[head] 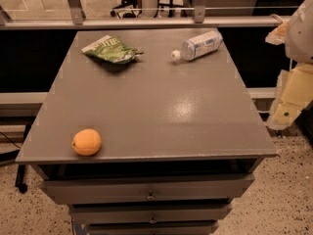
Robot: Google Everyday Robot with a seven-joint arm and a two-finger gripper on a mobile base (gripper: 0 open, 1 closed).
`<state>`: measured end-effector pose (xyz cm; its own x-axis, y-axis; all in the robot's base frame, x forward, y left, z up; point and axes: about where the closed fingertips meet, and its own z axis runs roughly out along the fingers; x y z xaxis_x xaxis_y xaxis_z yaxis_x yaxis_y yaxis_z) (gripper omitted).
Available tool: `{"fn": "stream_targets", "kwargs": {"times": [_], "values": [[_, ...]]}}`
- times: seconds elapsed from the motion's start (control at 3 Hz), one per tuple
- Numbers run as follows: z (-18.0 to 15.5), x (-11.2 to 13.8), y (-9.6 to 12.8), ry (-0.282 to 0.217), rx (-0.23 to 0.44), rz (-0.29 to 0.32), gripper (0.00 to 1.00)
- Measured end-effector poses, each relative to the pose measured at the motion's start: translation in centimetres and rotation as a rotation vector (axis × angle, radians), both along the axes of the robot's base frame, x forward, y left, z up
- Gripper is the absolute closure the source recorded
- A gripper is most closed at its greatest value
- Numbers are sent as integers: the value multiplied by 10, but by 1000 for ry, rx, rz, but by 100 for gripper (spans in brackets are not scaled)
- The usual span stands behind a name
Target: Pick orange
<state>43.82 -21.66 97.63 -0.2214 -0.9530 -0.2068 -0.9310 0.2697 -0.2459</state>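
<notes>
The orange (pixel 86 142) is small, round and matte. It sits on the grey cabinet top (pixel 161 106) near the front left corner, close to the front edge. My gripper (pixel 287 104) hangs off the right side of the cabinet, beyond its right edge, far from the orange and well above the height of the top. It holds nothing that I can see.
A green snack bag (pixel 111 50) lies at the back left of the top. A clear plastic bottle (pixel 198 46) lies on its side at the back right. Drawers (pixel 149 192) sit below the front edge. A railing (pixel 146 21) runs behind the cabinet.
</notes>
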Motion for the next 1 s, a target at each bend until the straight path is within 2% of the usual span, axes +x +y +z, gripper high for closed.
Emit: {"fn": "stream_targets", "kwargs": {"times": [0.33, 0.67, 1.0], "values": [[0, 0, 0, 0, 0, 0, 0], [-6, 6, 17, -21, 94, 16, 0], [-26, 7, 73, -55, 277, 75, 0]]}}
